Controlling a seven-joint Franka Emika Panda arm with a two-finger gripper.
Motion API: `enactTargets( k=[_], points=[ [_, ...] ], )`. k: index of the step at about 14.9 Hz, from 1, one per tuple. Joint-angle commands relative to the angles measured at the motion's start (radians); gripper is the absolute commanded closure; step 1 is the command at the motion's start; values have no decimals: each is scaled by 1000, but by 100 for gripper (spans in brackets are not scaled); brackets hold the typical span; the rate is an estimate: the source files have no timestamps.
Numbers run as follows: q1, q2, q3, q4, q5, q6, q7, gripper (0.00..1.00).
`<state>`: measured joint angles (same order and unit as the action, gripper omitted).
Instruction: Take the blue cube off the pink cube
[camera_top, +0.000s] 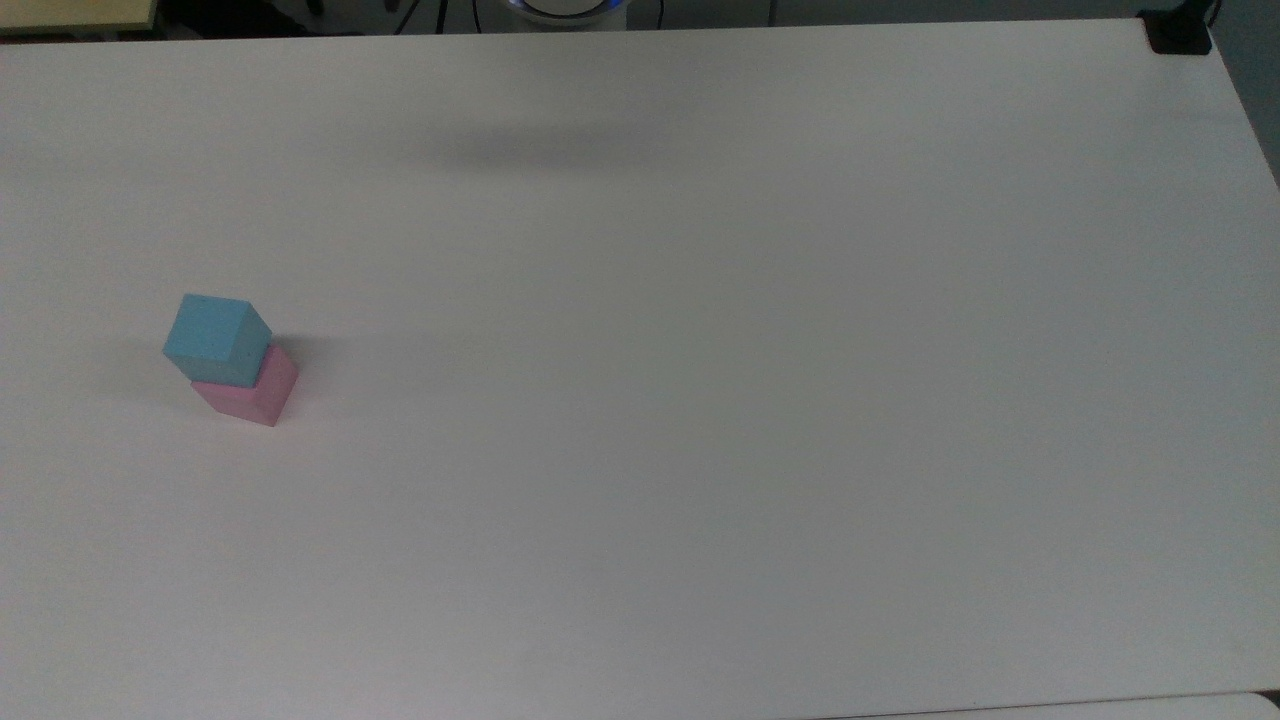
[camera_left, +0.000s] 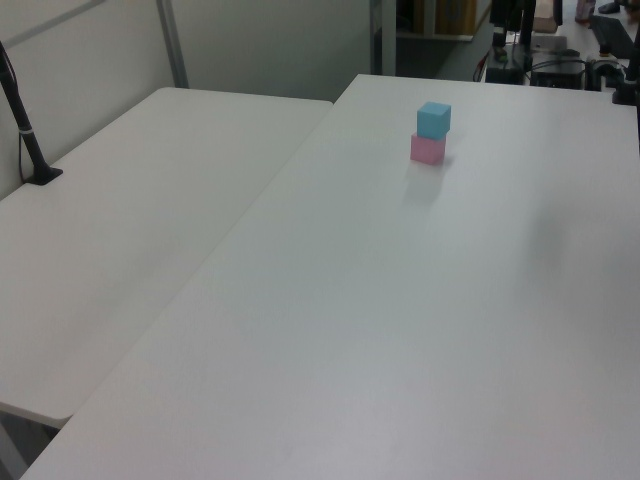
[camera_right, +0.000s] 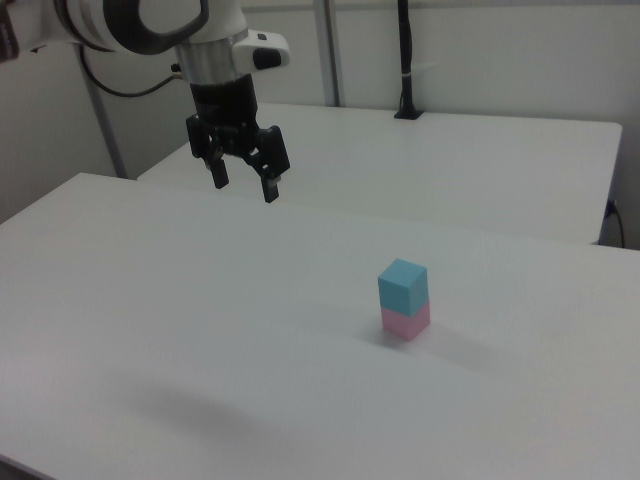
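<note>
The blue cube (camera_top: 217, 338) is sitting on top of the pink cube (camera_top: 254, 391), slightly turned against it, on the white desk (camera_top: 700, 400) near the top view's left edge, well away from the corners. In the right view the gripper (camera_right: 243, 185) is hanging in the air above the desk, well apart from the stack toward the right view's left, its fingers (camera_right: 269, 188) spread wide and holding nothing.
</note>
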<state>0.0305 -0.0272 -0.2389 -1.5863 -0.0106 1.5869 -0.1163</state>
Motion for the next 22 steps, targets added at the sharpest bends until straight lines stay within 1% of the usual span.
enactTargets(
  k=[1, 3, 6, 9, 11, 13, 15, 16, 17, 19, 20, 21, 22],
  points=[
    [11, -7, -20, -6, -2, 2, -2, 0],
    [17, -10, -19, -6, 30, -19, -2, 0],
    [17, -13, -13, -6, 52, -25, -3, 0],
    [17, -10, -13, -6, 54, -27, -17, 0],
    [16, -11, -22, 2, 54, -28, -57, 0],
    [6, -4, -17, 16, 52, -25, -68, 0],
    [2, 0, -22, 17, 38, -18, -81, 0],
    [-15, 4, -39, 17, 40, -9, -135, 0],
    [-17, 9, -58, 14, 41, 22, -155, 0],
    [-17, 41, -111, 5, 50, 138, -155, 0],
    [-18, 80, -144, 3, 58, 221, -160, 0],
    [-24, 143, -160, 3, 78, 308, -160, 0],
    [-37, 186, -160, 5, 96, 367, -157, 0]
  ],
)
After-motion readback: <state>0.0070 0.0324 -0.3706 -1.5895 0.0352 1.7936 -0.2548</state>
